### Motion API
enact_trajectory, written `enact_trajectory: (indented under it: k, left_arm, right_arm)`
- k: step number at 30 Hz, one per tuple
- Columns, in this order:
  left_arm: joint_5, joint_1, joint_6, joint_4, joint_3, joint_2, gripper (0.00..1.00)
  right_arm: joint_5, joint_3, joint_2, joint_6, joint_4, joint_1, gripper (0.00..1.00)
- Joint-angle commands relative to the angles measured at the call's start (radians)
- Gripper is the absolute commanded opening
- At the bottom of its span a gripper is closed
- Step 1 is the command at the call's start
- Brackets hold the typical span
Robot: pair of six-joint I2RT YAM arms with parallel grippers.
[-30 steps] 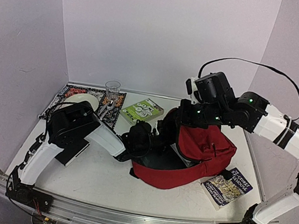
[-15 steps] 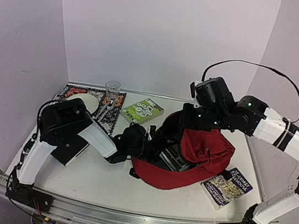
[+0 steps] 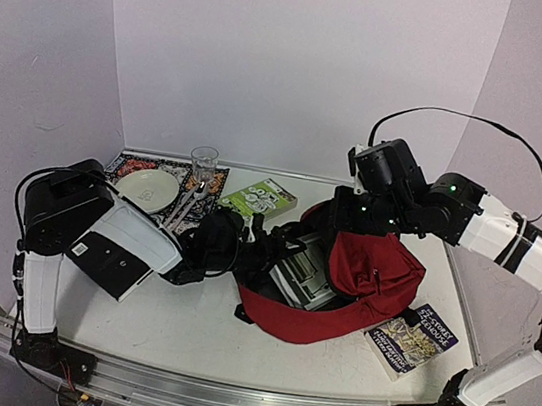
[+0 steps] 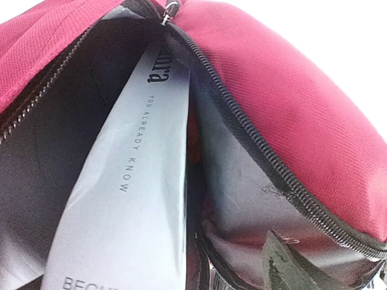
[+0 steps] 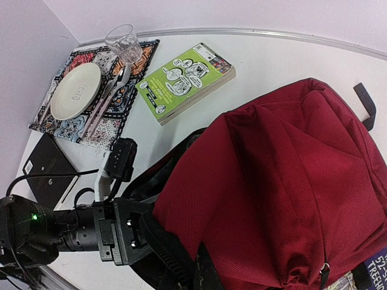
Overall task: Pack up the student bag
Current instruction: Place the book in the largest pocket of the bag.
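A: Which step?
B: The grey book sits inside the dark-red fabric backpack (mid-table, its rim pinched by your right gripper). The left gripper has its fingers apart. Withdraw, then fetch the green paperback.

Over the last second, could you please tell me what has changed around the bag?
The left gripper let go of the grey book, now lying in the student bag, and drew back leftward. The right gripper stays pinched on the bag's rim; the green book and blue book stayed put.

Top view looks down from behind; the left wrist view closely frames the student bag, the right one takes in the table too.
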Motion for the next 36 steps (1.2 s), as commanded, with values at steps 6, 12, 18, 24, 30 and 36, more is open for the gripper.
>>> enact_trajectory:
  k: [6, 12, 18, 24, 30, 36]
  left_arm:
    - [0.023, -0.002, 0.011, -0.078, 0.235, 0.126, 0.71]
    - [-0.003, -0.011, 0.016, -0.118, 0.385, 0.220, 0.66]
    - [-0.037, -0.012, 0.004, -0.212, 0.387, 0.233, 0.73]
    - [-0.129, -0.012, 0.091, -0.365, 0.335, 0.148, 0.88]
    - [-0.250, -0.015, 0.162, -0.642, 0.413, 0.110, 0.97]
    - [-0.326, -0.024, 0.201, -0.809, 0.475, 0.099, 0.99]
  right_arm:
    - [0.006, 0.015, 0.016, -0.026, -0.003, 0.000, 0.00]
    - [0.004, 0.007, 0.006, -0.022, -0.001, 0.000, 0.00]
    - [0.007, 0.001, 0.002, -0.023, -0.002, -0.001, 0.00]
    - [0.011, -0.004, -0.003, -0.026, -0.002, -0.002, 0.00]
    - [0.009, 0.001, 0.000, -0.028, -0.001, -0.001, 0.00]
    - [0.012, 0.006, 0.000, -0.031, -0.001, -0.001, 0.00]
